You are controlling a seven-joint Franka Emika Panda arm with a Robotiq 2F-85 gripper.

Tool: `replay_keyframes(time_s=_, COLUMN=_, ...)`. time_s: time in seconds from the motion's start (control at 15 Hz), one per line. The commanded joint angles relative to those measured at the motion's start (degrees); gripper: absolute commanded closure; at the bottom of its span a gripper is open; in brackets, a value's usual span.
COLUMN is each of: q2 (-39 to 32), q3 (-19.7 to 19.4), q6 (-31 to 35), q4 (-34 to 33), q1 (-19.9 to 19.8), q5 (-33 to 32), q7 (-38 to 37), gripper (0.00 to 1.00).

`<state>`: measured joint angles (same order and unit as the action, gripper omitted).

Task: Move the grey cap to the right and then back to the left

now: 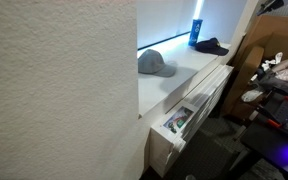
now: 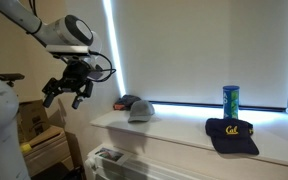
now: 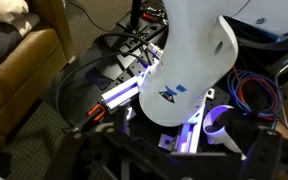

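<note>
Navy cap (image 2: 232,135) up front aside — the gripper (image 2: 64,97), spread open and empty, hangs well apart from the grey cap (image 2: 139,110), so a misjudged descent could flatten its crown.

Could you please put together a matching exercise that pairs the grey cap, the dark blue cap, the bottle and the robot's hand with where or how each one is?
Things:
1. grey cap
2. navy cap
3. blue bottle
4. hand

Descriptions:
a. stands upright on the ledge
b. hangs open in the air, off to the side of the ledge
c. bears yellow lettering
d. lies on the ledge, nearer the hand than the other cap

Pairs: 1-d, 2-c, 3-a, 4-b.
</note>
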<state>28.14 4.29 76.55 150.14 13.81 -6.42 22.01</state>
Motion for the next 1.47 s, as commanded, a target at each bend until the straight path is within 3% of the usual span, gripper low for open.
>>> replay_keyframes(time_s=0.0, q2=0.01, q3=-0.22, q6=-0.09, q4=-0.07, q1=0.01, q5=-0.17, q7=-0.02, gripper=0.00)
replay_keyframes(time_s=0.2, q2=-1.75, q3=-0.51, q6=8.50, q4=-2.33, q1=1.36, q5=5.07, q7=1.03, gripper=0.00)
replay_keyframes(time_s=0.53, q2=-10.80, q3=4.70, q6=29.79, q4=-6.54, q1=6.75, q5=16.84, q7=2.45, gripper=0.00)
replay_keyframes(time_s=0.73, q2=-15.73, q3=6.85, q6=38.85, q4=-7.97, q1=7.36, q5=16.55, q7=2.89, gripper=0.00)
replay_keyframes(time_s=0.87, q2=-14.88, q3=7.05, q6=35.09, q4=-7.18, q1=6.86, q5=15.52, q7=3.11, gripper=0.00)
replay_keyframes(time_s=1.07, q2=-14.90, q3=7.57, q6=36.37, q4=-6.61, q1=6.79, q5=16.06, q7=2.11, gripper=0.00)
replay_keyframes(time_s=1.2, q2=-14.65, q3=6.91, q6=45.05, q4=-6.64, q1=6.95, q5=19.37, q7=4.03, gripper=0.00)
replay_keyframes(time_s=1.4, q2=-18.90, q3=7.63, q6=56.99, q4=-10.13, q1=7.31, q5=19.38, q7=4.37, gripper=0.00)
